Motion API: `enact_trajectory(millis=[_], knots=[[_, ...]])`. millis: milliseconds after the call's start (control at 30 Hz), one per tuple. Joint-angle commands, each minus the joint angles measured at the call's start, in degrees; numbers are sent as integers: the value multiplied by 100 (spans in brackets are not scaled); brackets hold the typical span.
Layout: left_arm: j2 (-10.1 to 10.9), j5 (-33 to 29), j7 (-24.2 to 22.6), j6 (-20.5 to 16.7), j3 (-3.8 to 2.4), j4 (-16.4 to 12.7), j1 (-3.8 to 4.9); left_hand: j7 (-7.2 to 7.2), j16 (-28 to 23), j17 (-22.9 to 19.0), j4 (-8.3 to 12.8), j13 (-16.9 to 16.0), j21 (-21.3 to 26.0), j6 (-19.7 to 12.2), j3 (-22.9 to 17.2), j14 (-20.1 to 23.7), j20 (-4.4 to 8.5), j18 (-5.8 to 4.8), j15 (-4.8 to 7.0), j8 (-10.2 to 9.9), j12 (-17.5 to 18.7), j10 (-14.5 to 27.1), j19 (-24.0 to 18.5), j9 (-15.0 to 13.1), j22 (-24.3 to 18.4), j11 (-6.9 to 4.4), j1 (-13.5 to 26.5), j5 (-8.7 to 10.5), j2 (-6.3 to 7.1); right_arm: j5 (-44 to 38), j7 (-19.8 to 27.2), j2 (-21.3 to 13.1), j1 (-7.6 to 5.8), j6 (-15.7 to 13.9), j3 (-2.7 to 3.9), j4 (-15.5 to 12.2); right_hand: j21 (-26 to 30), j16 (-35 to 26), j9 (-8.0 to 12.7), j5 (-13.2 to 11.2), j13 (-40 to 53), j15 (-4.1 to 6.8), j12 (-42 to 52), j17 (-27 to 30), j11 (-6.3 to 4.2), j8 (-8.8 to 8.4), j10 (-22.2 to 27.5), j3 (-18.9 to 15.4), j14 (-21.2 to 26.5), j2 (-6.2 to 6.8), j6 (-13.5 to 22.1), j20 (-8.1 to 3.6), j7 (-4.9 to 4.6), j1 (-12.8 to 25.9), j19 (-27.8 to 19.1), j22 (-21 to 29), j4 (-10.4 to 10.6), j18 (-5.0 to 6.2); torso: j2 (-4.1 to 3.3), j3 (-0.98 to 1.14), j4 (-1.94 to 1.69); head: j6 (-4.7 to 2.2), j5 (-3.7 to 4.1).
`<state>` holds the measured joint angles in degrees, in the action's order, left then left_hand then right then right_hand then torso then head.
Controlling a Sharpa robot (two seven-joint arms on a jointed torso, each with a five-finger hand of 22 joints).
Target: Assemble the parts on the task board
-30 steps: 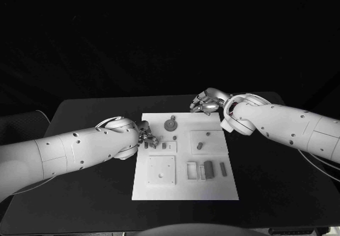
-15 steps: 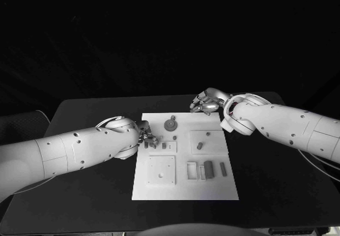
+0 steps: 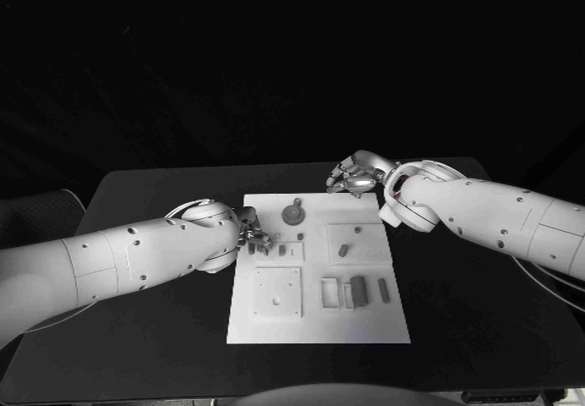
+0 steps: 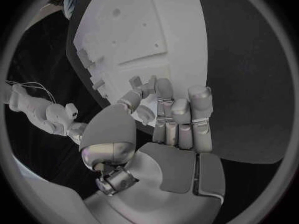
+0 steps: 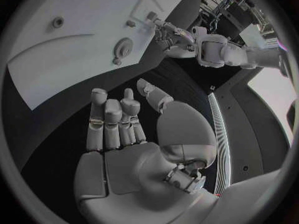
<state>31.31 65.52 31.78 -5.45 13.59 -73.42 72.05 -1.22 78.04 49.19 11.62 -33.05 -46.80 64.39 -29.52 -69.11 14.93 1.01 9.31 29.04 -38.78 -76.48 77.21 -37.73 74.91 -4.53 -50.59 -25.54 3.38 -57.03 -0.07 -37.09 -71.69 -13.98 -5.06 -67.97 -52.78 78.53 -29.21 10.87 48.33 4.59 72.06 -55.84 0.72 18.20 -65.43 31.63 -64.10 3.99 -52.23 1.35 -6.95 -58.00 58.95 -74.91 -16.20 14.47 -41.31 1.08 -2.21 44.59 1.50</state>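
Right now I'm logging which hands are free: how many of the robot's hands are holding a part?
1, most likely. The left hand is low at the board's left edge, its fingers closed on what is likely a small part; the right hand is off the board's far right corner, open and empty.

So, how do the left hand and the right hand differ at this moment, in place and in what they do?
The left hand is at the task board's left edge, over the small parts there; the right hand is off the board, over the black table beyond its far right corner. The left hand's fingers seem closed on a small part on the board; the right hand holds nothing, fingers apart. Both are silver hands on white arms.
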Motion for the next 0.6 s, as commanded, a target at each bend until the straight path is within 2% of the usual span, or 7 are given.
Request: enact_trajectory(millis=[33, 400, 600], knots=[[-17, -24, -39, 68, 0, 1, -11, 7, 10, -6, 83, 2, -8, 33, -98, -104, 19, 364, 137, 31, -23, -9, 7, 3, 88, -21, -103, 80, -139, -16, 53, -1, 2, 63, 2, -7, 36, 9, -8, 38, 5, 42, -3, 8, 19, -21, 30, 17, -9, 8, 1, 1, -43, 55, 25, -59, 18, 53, -3, 1, 1, 3, 10], [-7, -53, -74, 40, -1, -12, -11, 8, -2, -11, -15, 10, 4, 8, 114, -106, 34, 373, 140, 61, -34, 2, 5, 10, 88, -23, 106, 114, 64, -16, 53, -9, 2, 59, 2, -13, 36, 9, -9, 38, 4, 42, -3, 9, 19, -22, 31, 17, -8, 11, 2, 1, -43, 58, 24, -58, 19, 53, 2, 5, -3, 17, 8], [-2, -65, -82, 44, -1, -19, -12, 10, -1, -10, -19, 11, 7, 6, 160, -107, 36, 375, 142, 68, -38, 2, 4, 10, 88, -25, 138, 121, 100, -16, 53, -10, 2, 59, 2, -13, 37, 8, -10, 38, 4, 42, -4, 9, 19, -23, 31, 17, -8, 11, 2, 1, -43, 59, 24, -58, 19, 53, 2, 4, -2, 21, 9]])
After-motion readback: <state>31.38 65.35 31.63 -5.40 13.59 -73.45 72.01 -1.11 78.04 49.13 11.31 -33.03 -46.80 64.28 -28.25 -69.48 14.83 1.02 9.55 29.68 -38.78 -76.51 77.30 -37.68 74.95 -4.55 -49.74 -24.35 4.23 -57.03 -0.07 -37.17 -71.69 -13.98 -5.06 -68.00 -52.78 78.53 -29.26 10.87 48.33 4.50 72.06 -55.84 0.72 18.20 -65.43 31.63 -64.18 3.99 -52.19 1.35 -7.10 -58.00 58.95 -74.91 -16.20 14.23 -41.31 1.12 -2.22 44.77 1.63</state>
